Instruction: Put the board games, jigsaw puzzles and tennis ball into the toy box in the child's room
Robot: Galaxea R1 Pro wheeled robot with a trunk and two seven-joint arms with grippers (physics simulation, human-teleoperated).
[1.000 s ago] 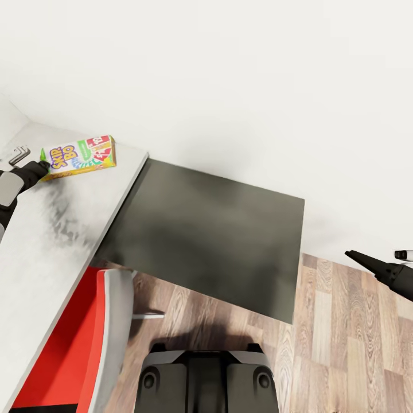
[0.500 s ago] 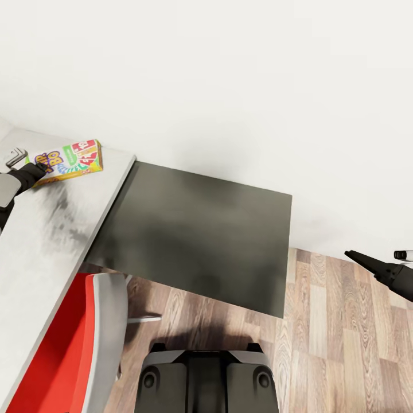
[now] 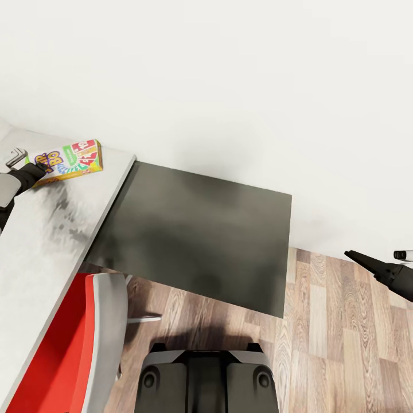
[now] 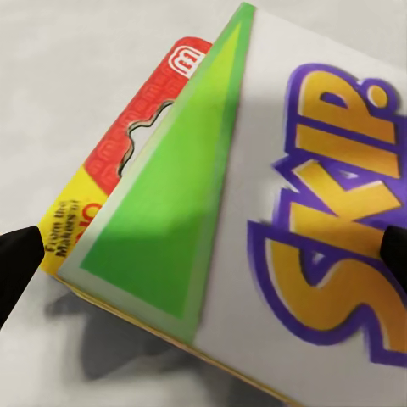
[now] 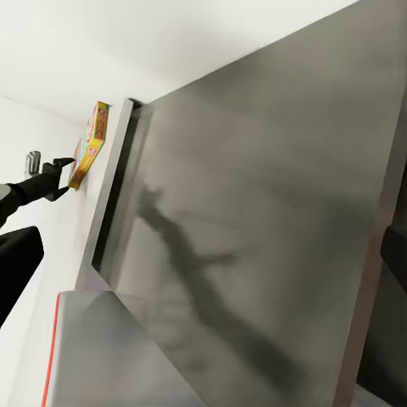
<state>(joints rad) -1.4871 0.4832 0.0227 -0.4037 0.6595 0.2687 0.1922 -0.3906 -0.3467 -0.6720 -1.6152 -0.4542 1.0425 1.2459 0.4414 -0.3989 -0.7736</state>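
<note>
Skip-Bo board game [image 3: 67,159] lies on the grey table [image 3: 40,241] by the white wall [image 3: 229,74], between the wide-spread left claw [image 3: 30,166].

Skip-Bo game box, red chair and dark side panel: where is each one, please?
Bright printed Skip-Bo game box [image 3: 66,159], head view, cover.
Red chair with grey edge [image 3: 57,344], head view, red surface.
Dark grey side panel [image 3: 201,235], head view, face.
</note>
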